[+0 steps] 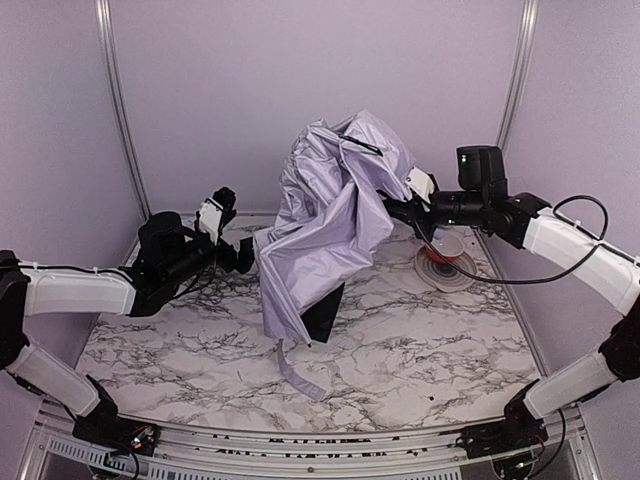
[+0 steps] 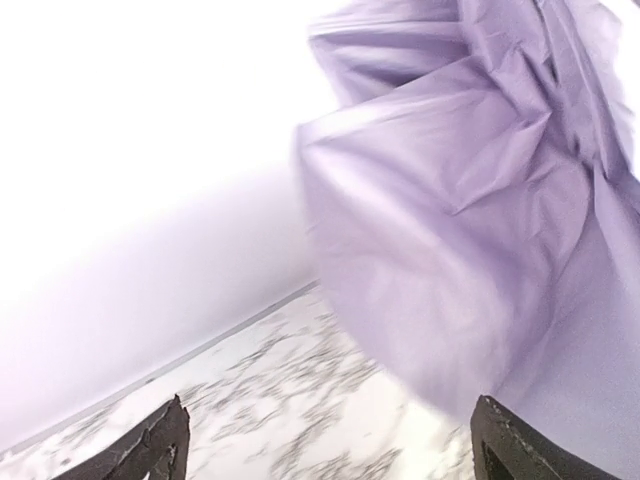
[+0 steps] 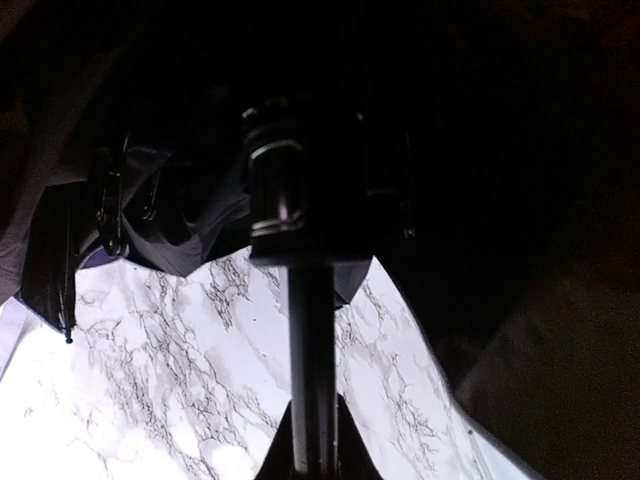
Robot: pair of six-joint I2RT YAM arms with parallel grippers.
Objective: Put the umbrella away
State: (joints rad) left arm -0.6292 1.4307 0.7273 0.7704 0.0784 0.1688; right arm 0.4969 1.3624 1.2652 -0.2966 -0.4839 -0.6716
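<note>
The umbrella point(image 1: 330, 215) hangs half collapsed above the middle of the marble table point(image 1: 420, 340), shiny lavender fabric outside, black lining showing at its lower edge. A lavender strap point(image 1: 300, 375) trails from it onto the table. My right gripper point(image 1: 400, 211) reaches into the canopy from the right. In the right wrist view it point(image 3: 315, 455) is shut on the thin black shaft point(image 3: 310, 340), with dark lining point(image 3: 520, 200) all around. My left gripper point(image 1: 238, 228) is open just left of the fabric, apart from it. Its fingers point(image 2: 160, 450) stand wide with nothing between them, and the fabric point(image 2: 470, 200) is ahead.
A small cup with a red outside sits on a white saucer point(image 1: 462, 280) at the back right, just below my right arm. Lavender walls with metal posts point(image 1: 120, 110) close in the back and sides.
</note>
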